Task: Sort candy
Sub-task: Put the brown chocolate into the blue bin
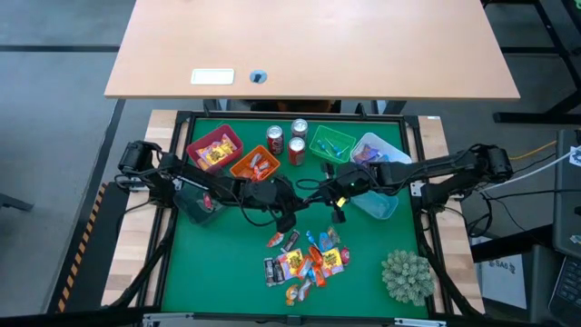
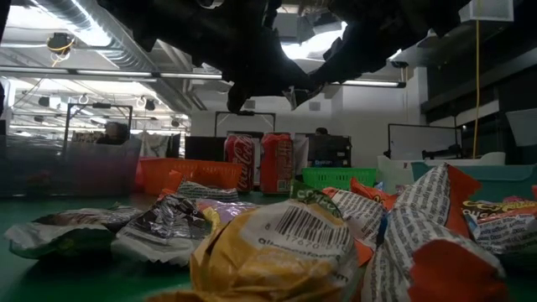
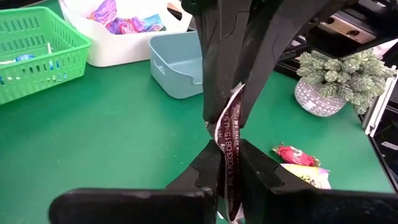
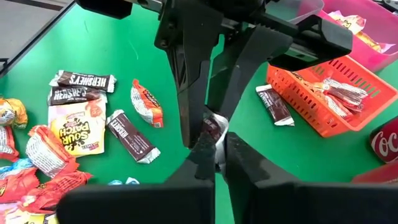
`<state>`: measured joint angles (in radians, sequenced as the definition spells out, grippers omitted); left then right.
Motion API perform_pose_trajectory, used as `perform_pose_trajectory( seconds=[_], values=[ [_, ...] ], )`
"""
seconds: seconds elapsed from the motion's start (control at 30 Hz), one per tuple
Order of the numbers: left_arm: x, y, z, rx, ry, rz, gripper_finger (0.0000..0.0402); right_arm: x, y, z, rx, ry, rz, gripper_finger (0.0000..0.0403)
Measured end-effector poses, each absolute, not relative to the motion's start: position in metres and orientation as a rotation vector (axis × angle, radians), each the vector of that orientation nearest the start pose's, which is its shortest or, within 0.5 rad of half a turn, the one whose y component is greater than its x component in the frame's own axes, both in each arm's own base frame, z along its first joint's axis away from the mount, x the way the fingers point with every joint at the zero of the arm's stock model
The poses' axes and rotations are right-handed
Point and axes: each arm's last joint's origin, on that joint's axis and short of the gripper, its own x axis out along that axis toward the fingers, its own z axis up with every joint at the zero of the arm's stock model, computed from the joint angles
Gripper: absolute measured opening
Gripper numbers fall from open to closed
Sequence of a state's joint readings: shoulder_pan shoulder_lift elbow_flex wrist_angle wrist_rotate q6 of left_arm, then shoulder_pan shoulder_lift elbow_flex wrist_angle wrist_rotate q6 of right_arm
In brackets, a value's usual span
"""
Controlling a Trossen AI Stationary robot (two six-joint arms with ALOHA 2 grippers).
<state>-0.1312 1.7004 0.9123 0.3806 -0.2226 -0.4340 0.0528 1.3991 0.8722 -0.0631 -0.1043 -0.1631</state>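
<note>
Two tools (image 3: 229,158) (image 4: 219,149) pinch crinkly wrapper (image 3: 229,134) – foil-shiny

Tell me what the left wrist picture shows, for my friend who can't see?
Two grippers pinch one dark candy wrapper between them above a green table. Behind sit a green basket, white bin, blue tub and spiky plant.

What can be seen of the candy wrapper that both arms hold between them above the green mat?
The candy wrapper is a thin strip, dark maroon with a silvery white edge and small printed digits, and looks like crinkled foil or plastic. It hangs roughly upright in the air, slightly twisted. The left end effector is shut on one end and the right end effector is shut on the other. It hangs over the green mat, between the baskets and the candy pile, touching nothing else.
</note>
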Motion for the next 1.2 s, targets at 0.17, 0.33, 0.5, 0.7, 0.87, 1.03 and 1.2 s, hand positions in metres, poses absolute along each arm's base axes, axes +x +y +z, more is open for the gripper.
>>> perform_pose_trajectory(
  seconds=[0.17,0.33,0.5,0.7,0.87,1.03,1.2],
  values=[
    [0.355,-0.040,0.196,-0.356,0.369,0.180,0.0055,0.295,0.018,0.240,-0.142,0.577,0.199,0.0021],
    [0.355,-0.039,0.197,-0.346,0.357,0.224,0.0099,0.284,0.018,0.248,-0.142,0.631,0.197,0.0007],
    [0.355,-0.039,0.196,-0.346,0.358,0.226,0.0125,0.268,0.015,0.269,-0.161,0.755,0.146,0.0013],
    [0.355,-0.039,0.196,-0.345,0.358,0.229,0.0128,0.248,0.011,0.290,-0.205,0.933,0.051,0.0012],
    [0.355,-0.039,0.196,-0.345,0.358,0.228,0.0128,0.232,0.010,0.288,-0.157,1.120,0.028,0.0015],
    [0.355,-0.039,0.196,-0.345,0.358,0.227,0.0128,0.213,0.009,0.281,-0.089,1.327,-0.022,0.0018],
    [0.353,-0.038,0.204,-0.351,0.342,0.219,0.0128,0.204,0.008,0.279,-0.029,1.421,-0.078,0.0017]
  ],
)
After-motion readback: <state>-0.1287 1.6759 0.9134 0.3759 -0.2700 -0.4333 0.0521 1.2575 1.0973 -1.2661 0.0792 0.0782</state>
